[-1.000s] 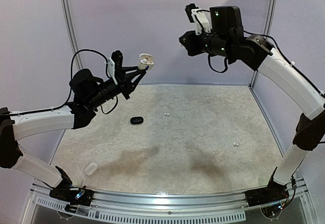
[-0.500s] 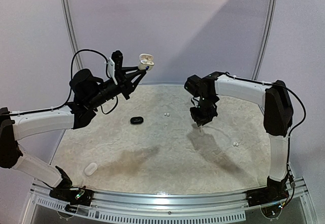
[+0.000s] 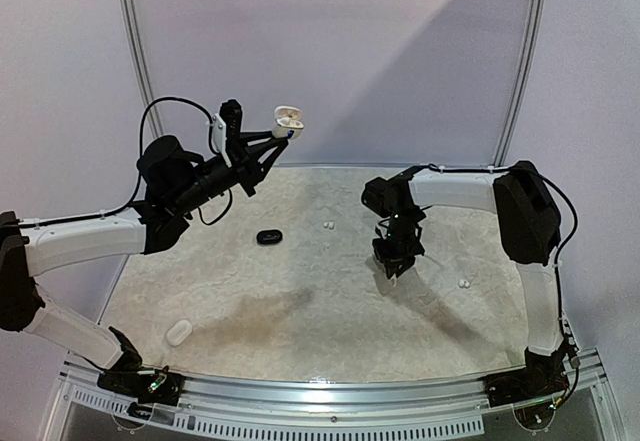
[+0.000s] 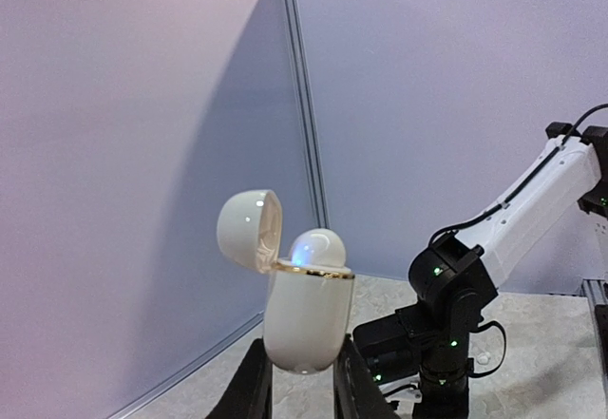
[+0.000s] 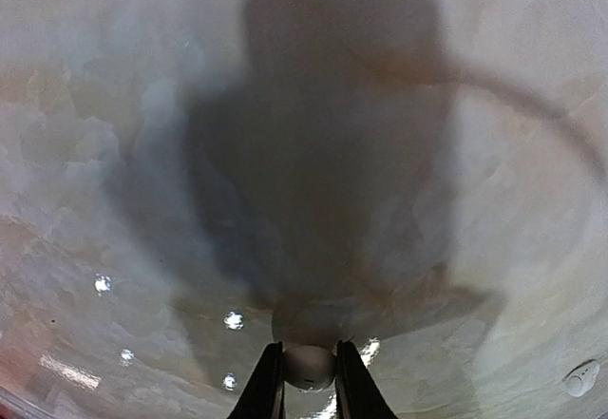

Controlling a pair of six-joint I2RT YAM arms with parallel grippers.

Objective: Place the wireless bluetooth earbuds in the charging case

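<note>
My left gripper (image 3: 283,131) is raised high at the back left, shut on a white egg-shaped charging case (image 3: 288,117). In the left wrist view the case (image 4: 306,314) stands upright between the fingers (image 4: 255,381) with its lid (image 4: 249,229) flipped open. A white earbud (image 4: 320,248) with a blue glow sits in its top. My right gripper (image 3: 394,264) points down just above the table, shut on a small white earbud (image 5: 309,364). That bud hangs close over its own shadow.
A black case (image 3: 269,236) lies left of centre and a white case (image 3: 179,332) near the front left. Two loose white buds (image 3: 327,226) lie at mid table, others (image 3: 463,284) to the right; one (image 5: 579,378) shows near my right gripper. Walls enclose the table.
My right arm has swung down from high at the back to just above the table, then edged nearer. The left arm and the open case have not moved.
</note>
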